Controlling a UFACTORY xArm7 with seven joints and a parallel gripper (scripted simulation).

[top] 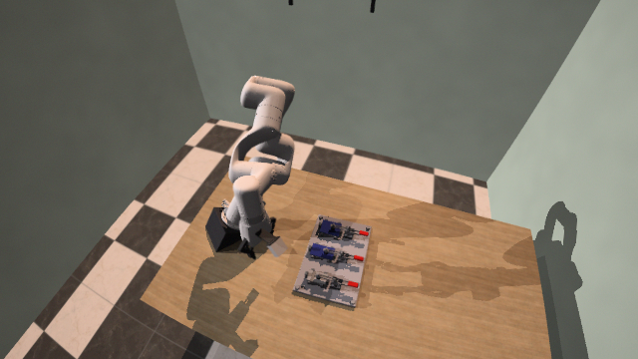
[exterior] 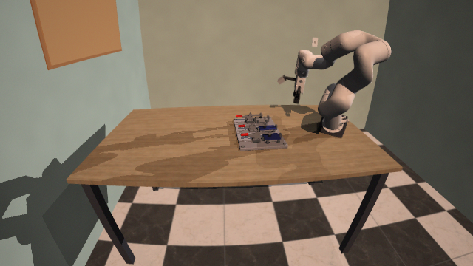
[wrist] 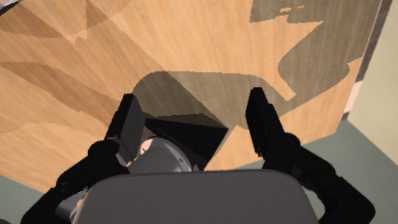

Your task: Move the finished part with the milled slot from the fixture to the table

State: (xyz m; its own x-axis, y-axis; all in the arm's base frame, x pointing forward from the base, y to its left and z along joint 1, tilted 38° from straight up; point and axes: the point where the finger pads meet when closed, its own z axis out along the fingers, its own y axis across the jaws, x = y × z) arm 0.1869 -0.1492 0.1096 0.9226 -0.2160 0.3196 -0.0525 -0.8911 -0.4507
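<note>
Well above table [exterior: 185, 162], gripper [wrist: 195, 120] spread wide (nothing held); fixture [top: 304, 284] apart, slotted part [top: 319, 281] nested.

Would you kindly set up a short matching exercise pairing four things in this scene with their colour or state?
Things:
1. Gripper
2. Clamp handle tips
3. Two blanks
4. Finished part

Descriptions:
A. Red
B. Blue, seated in the fixture
C. Open, holding nothing, above the table
D. Grey, in the nest at one end of the fixture plate

Pairs: 1-C, 2-A, 3-B, 4-D
</note>
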